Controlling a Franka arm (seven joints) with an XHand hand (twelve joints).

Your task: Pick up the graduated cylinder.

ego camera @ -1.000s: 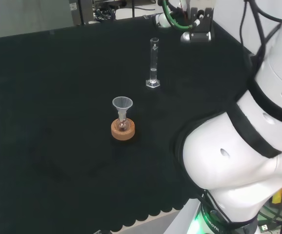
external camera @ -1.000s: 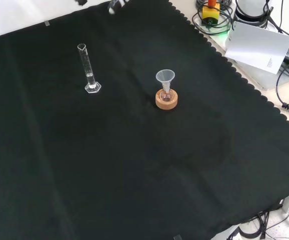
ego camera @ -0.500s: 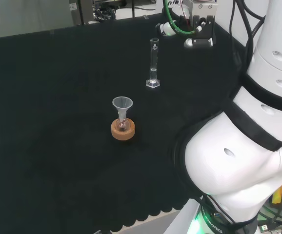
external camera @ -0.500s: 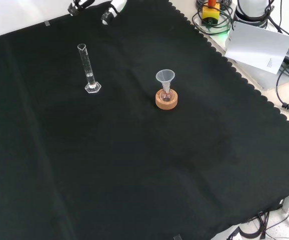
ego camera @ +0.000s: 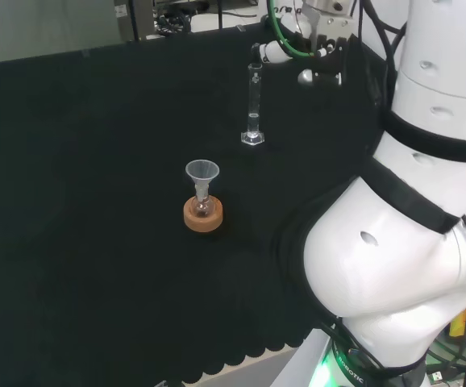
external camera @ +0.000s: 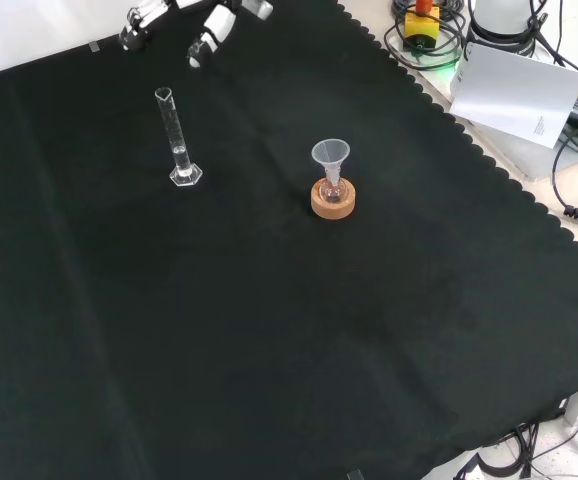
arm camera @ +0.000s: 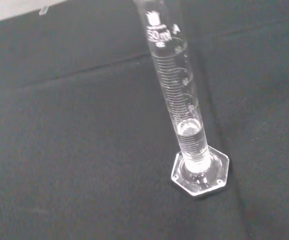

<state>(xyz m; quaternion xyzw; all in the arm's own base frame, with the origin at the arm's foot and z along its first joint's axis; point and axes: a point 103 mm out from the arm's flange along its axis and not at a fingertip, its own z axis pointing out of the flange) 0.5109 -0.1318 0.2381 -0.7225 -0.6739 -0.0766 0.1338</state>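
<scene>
The graduated cylinder (external camera: pixel 178 137) stands upright on its hexagonal foot on the black cloth of the table (external camera: pixel 289 330), its long axis vertical, with a small amount of clear liquid at the bottom of the tube. In the front view the hand (external camera: pixel 209 28) enters from the top edge, its fingers (external camera: pixel 136 26) extended and spread, holding nothing; the cylinder lies below them in that view, near but apart, with open cloth between. In the head view the hand is just to the right of the cylinder's upper end and slightly farther back. The wrist view looks down along the tube toward the foot, which suggests the palm already faces the cylinder. The approach step is judged to be in progress. A funnel (external camera: pixel 330 154) seated in a small flask on a cork ring (external camera: pixel 332 201) stands well apart and is unlikely to obstruct the reach.
</scene>
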